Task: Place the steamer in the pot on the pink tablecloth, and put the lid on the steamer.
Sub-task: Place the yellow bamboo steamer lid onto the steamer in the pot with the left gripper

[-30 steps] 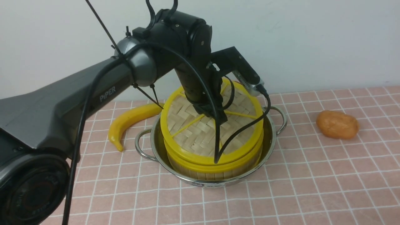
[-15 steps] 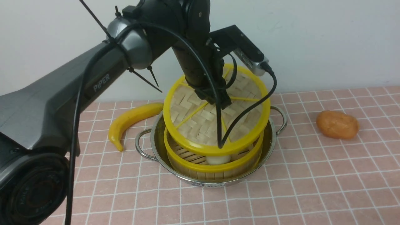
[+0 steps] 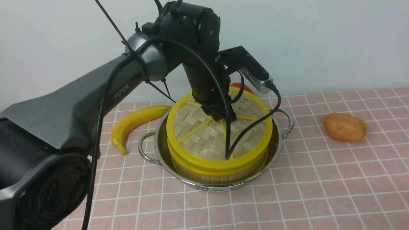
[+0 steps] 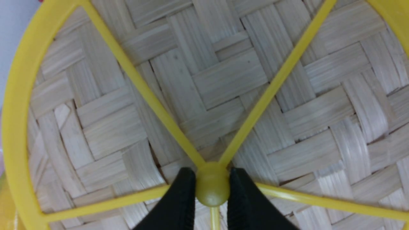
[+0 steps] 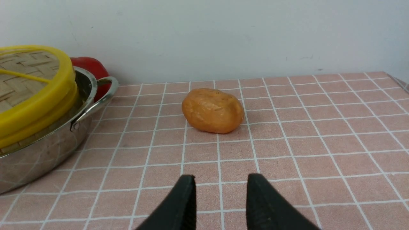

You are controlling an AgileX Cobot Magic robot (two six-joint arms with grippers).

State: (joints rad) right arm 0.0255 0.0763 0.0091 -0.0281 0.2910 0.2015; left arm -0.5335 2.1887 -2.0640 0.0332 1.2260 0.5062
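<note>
The steel pot (image 3: 158,150) stands on the pink tablecloth (image 3: 319,179) with the bamboo steamer (image 3: 220,176) inside it. The woven lid (image 3: 201,134) lies on top of the steamer, yellow rim on yellow rim. My left gripper (image 3: 224,118) reaches down onto the lid's middle. In the left wrist view its black fingers (image 4: 182,198) pinch the round yellow hub (image 4: 212,188) where the spokes meet. My right gripper (image 5: 220,195) hovers low over the cloth to the right of the pot (image 5: 38,153), open and with nothing in it. It does not show in the front view.
A yellow banana (image 3: 134,123) lies left of the pot. An orange lump (image 3: 345,127) sits on the cloth to the right, ahead of my right gripper (image 5: 212,110). A red object (image 3: 243,87) peeks out behind the pot, near the wall.
Half a second ago the lid hung lifted and tilted above the steamer, a white thing showing inside. It has come down and now rests on the steamer. My left gripper keeps its hold.
</note>
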